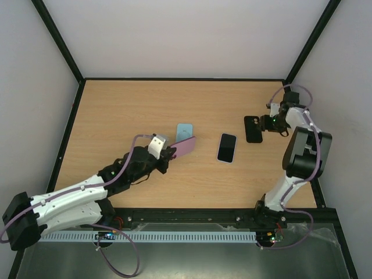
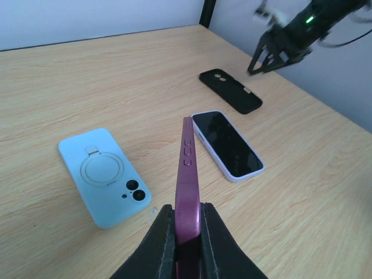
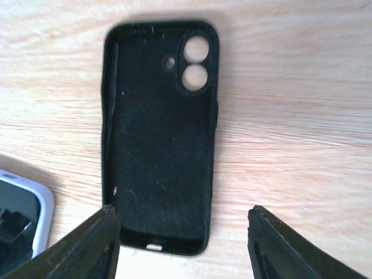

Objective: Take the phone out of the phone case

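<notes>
two pincers show. the left pincer is pressed tight on the near end of a purple phone, low in the middle of the left wrist view. the purple phone is held on its thin edge, side buttons up. i cannot tell if it is in a case. left of it a blue case lies back up on the table, with its ring showing. right of it a white-edged phone lies screen up. the right pincer is spread wide and pinches nothing. it hangs over a black case. the black case lies flat, inside up and empty, at the upper right of the top view. the white-edged phone sits between the purple phone and the black case.
</notes>
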Robot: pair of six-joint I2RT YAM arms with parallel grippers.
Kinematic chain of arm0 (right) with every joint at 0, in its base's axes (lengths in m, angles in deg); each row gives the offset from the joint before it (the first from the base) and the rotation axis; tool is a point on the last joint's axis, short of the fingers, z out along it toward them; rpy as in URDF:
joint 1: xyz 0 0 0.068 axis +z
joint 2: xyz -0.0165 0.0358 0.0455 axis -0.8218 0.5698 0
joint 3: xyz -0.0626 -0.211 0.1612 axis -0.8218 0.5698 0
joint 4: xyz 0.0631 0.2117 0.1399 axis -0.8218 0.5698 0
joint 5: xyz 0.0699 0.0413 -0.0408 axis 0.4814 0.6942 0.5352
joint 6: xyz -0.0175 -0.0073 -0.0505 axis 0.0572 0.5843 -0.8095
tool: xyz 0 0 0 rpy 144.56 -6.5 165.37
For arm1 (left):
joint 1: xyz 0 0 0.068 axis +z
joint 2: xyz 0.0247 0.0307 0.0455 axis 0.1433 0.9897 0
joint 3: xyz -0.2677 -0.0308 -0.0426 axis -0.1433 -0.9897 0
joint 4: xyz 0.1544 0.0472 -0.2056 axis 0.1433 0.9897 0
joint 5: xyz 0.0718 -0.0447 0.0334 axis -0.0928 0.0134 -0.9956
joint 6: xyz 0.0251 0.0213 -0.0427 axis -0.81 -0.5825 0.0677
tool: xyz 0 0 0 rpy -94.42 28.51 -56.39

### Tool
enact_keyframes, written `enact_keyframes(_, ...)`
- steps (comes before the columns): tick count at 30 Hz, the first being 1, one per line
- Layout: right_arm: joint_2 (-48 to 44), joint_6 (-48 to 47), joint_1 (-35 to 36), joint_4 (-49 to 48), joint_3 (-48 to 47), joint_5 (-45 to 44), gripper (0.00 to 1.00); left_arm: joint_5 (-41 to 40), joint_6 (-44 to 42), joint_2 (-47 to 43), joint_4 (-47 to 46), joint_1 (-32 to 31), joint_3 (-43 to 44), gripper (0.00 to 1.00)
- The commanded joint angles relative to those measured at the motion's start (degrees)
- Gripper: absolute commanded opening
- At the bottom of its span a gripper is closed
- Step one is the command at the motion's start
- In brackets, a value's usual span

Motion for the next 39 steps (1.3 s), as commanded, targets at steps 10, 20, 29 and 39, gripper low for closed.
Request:
enact_keyframes(10,-36.0,7.8,0.2,-6.8,19.1,15.2,0.58,-10.4,-12.3,28.2,-8.7,-0.9,18.3,0.02)
enact_keyframes(20,-52.0,4.9,0.2,-11.4,27.8,16.9,0.6,-21.0,-29.4,48.5,-1.3,-4.1,39.5,0.03)
enact_keyframes(29,-57.2,9.1,0.1,-14.9,32.3,12.8,0.6,-32.8,-44.5,65.4,0.0,-6.1,51.3,0.02)
enact_keyframes(39,-58.7,10.8,0.1,-18.7,35.5,12.7,0.6,-42.9,-52.4,81.1,1.8,-6.5,59.1,0.12)
